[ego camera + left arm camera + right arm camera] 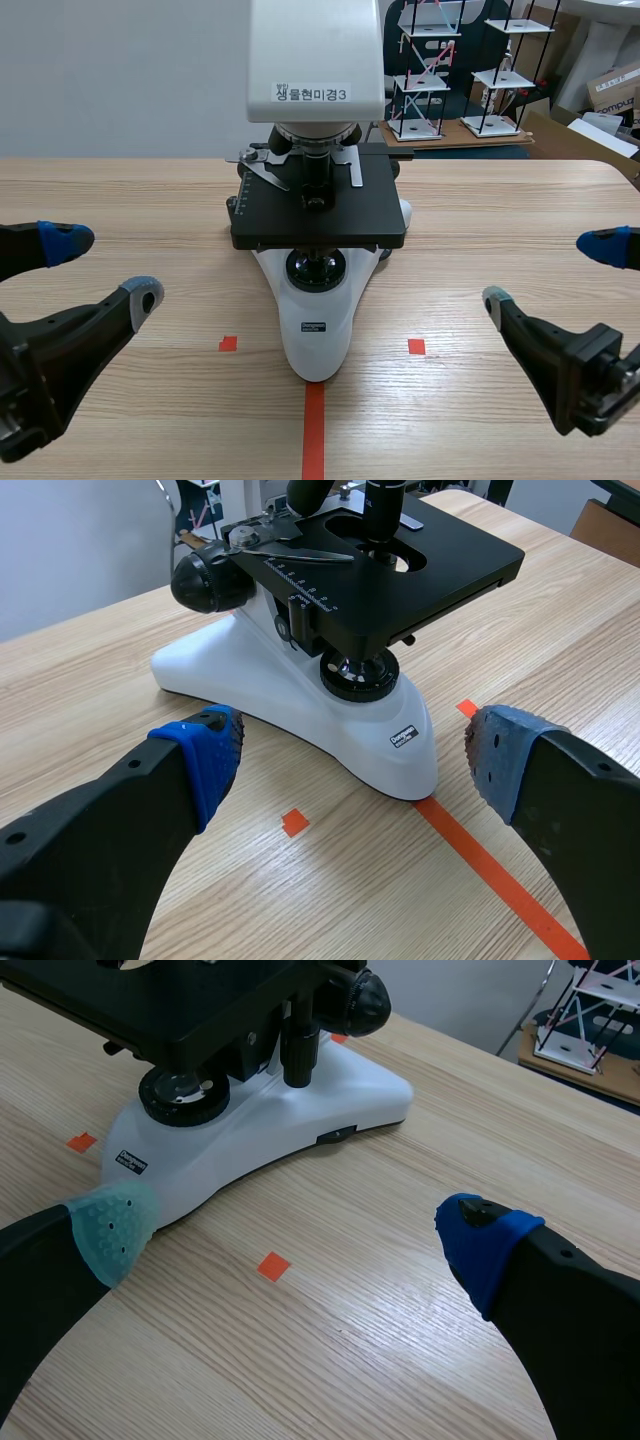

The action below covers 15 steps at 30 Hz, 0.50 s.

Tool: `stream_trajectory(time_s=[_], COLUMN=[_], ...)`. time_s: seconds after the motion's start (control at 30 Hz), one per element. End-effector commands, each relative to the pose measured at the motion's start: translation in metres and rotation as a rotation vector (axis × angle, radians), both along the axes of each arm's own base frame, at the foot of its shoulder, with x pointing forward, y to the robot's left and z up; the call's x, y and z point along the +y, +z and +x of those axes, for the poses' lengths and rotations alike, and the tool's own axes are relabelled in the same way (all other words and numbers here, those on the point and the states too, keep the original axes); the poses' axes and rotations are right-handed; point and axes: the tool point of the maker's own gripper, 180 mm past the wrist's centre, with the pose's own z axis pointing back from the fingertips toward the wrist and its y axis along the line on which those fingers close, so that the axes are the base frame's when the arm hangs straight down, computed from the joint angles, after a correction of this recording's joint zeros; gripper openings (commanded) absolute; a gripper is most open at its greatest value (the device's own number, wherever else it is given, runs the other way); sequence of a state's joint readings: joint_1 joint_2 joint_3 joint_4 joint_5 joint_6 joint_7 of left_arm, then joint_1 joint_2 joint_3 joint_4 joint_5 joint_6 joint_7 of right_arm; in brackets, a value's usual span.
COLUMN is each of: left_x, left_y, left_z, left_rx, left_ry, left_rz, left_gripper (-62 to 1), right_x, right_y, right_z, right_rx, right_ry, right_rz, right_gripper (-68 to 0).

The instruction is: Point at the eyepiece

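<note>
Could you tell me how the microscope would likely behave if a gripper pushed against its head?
It is probably heavy and rigid: the microscope has a bulky head over a broad white base. A high push might tip it rather than slide it. The stage clips look thin and bendable.

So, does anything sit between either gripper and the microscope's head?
Nothing visible does. The left gripper and right gripper flank the microscope over the table, clear of its head. The eyepiece itself is out of view.
</note>
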State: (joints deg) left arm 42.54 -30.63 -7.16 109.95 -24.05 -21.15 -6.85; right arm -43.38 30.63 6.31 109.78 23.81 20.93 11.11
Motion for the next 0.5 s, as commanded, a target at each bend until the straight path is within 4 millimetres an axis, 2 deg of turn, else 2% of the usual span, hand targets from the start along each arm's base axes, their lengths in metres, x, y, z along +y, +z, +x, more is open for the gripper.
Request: stream_trajectory(time_s=[0.0, 0.1, 0.17, 0.37, 0.47], left_x=[-0.002, -0.002, -0.002, -0.002, -0.002], left_y=[0.003, 0.003, 0.003, 0.004, 0.003], left_z=[-0.001, -0.001, -0.001, -0.001, -0.001], left_rx=[-0.007, -0.007, -0.007, -0.007, -0.007], left_ry=[-0.001, -0.001, -0.001, -0.001, -0.001], left_rz=[-0.017, -0.017, -0.017, -0.018, -0.017], left_gripper=[-13.1, -13.1, -13.1, -13.1, -13.1], right_x=[-0.002, -0.002, -0.002, 0.008, 0.013], right_y=[0.011, 0.012, 0.018, 0.040, 0.061], right_z=[0.006, 0.006, 0.006, -0.007, -0.016], right_rx=[-0.042, -0.048, -0.076, -0.155, -0.224], right_ry=[-0.004, 0.015, 0.019, 0.050, 0.052], right_rz=[0.005, -0.007, 0.006, 0.078, 0.115], right_gripper=[-6.7, -6.8, -9.4, -31.7, -47.3])
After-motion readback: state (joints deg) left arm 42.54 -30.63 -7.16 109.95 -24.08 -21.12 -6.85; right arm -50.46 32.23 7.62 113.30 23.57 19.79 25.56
